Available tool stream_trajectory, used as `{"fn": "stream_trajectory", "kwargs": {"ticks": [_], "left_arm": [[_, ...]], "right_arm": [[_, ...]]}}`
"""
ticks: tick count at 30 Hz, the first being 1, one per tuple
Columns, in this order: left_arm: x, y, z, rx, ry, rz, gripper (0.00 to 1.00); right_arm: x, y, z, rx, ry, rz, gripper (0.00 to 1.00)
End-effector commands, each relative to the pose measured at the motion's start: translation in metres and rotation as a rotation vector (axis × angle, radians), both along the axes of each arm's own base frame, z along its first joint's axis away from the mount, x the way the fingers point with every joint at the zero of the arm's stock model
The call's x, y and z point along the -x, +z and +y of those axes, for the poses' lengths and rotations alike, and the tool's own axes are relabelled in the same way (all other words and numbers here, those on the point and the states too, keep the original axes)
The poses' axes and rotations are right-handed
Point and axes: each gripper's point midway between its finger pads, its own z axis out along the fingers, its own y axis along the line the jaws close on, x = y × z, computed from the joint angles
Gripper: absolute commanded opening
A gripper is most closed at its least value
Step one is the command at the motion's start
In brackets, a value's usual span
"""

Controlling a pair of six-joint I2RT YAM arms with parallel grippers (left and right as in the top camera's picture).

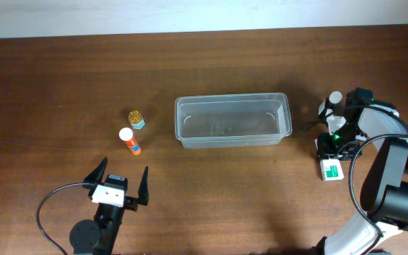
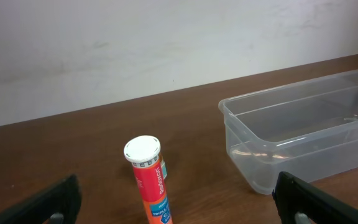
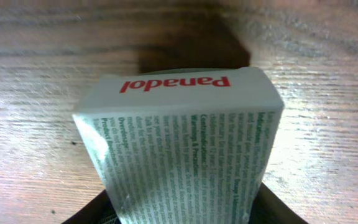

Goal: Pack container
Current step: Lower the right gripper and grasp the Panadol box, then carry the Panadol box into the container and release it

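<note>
Your right hand (image 1: 331,157) is part open around a white-green Panadol cardboard box (image 3: 179,143), just off the right short end of the clear plastic rectangular container (image 1: 231,100). The container's long axis runs left-right. Left hand (image 1: 119,185) is spread and farther from the container.

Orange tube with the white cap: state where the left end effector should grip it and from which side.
Grip the orange tube on its round body below the white cap, coming in level from the near side. It appears to stand upright, straight ahead of the open left end effector, with nothing touching it.
</note>
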Motion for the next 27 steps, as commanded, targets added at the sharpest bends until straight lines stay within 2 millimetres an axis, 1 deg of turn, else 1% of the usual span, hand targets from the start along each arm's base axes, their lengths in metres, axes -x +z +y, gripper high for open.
{"fn": "stream_trajectory", "kwargs": {"ticks": [1,7,9,10,11,15,23,27], "left_arm": [[0.0,-0.001,0.003,-0.016,0.015,-0.004,0.99],[0.0,-0.001,0.003,-0.016,0.015,-0.004,0.99],[0.0,-0.001,0.003,-0.016,0.015,-0.004,0.99],[0.0,-0.001,0.003,-0.016,0.015,-0.004,0.99],[0.0,-0.001,0.003,-0.016,0.015,-0.004,0.99],[0.0,-0.001,0.003,-0.016,0.015,-0.004,1.0],[0.0,-0.001,0.003,-0.016,0.015,-0.004,0.99],[0.0,-0.001,0.003,-0.016,0.015,-0.004,0.99]], "right_arm": [[0.003,-0.009,0.019,-0.112,-0.025,-0.001,0.48],[0.003,-0.009,0.02,-0.114,-0.025,-0.002,0.49],[0.003,-0.009,0.02,-0.114,-0.025,-0.001,0.47],[0.003,-0.009,0.02,-0.114,-0.025,-0.001,0.45],[0.003,-0.009,0.02,-0.114,-0.025,-0.001,0.39],[0.003,-0.009,0.02,-0.115,-0.025,-0.001,0.33],[0.004,-0.006,0.02,-0.118,-0.026,0.008,0.33],[0.0,0.004,0.02,-0.124,-0.026,0.013,0.33]]}}
